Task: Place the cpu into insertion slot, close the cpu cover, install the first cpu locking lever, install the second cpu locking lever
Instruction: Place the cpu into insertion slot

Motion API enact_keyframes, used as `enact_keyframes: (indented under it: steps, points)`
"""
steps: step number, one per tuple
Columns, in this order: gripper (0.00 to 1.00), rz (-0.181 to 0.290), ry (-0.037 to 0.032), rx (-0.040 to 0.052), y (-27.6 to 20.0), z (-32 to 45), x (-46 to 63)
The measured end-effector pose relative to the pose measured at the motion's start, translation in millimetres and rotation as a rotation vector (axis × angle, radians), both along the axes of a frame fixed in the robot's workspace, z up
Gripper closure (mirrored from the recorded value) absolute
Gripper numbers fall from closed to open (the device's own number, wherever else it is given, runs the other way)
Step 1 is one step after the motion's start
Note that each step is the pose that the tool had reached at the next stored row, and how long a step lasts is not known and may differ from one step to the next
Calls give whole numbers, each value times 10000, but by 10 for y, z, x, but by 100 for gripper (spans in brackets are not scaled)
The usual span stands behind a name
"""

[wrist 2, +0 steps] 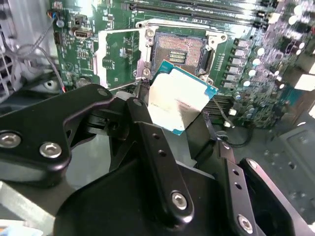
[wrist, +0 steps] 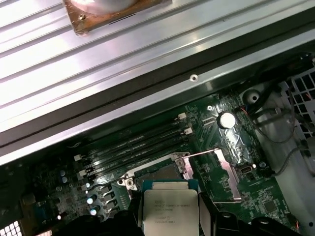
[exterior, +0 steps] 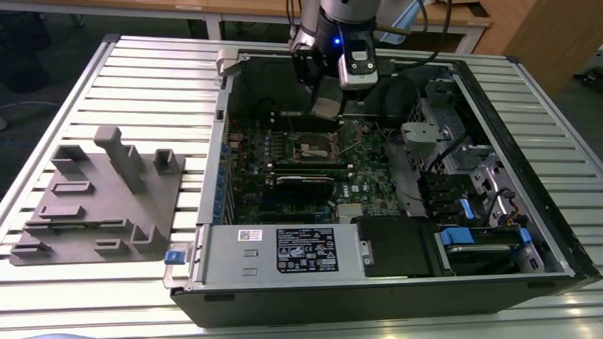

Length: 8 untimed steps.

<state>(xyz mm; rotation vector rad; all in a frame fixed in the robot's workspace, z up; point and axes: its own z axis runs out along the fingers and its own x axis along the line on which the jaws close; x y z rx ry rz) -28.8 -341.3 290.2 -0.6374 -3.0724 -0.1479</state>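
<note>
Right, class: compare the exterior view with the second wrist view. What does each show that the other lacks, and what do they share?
The exterior view adds the grey fixture block on the slatted table, and the computer case with its grey label plate. The second wrist view adds close detail: the teal border of the cpu and the cpu cover swung open beside the insertion slot. Both show the gripper holding the cpu clear of that empty slot.

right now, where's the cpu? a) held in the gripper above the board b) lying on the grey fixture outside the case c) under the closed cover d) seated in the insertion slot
A: the cpu is clamped in the gripper, off the board, and the insertion slot lies bare.
</note>
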Motion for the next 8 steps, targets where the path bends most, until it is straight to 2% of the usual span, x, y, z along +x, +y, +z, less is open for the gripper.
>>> enact_keyframes:
  steps: [8]
  points:
    - [46, -68, 0, 0, 0, 0, 0]
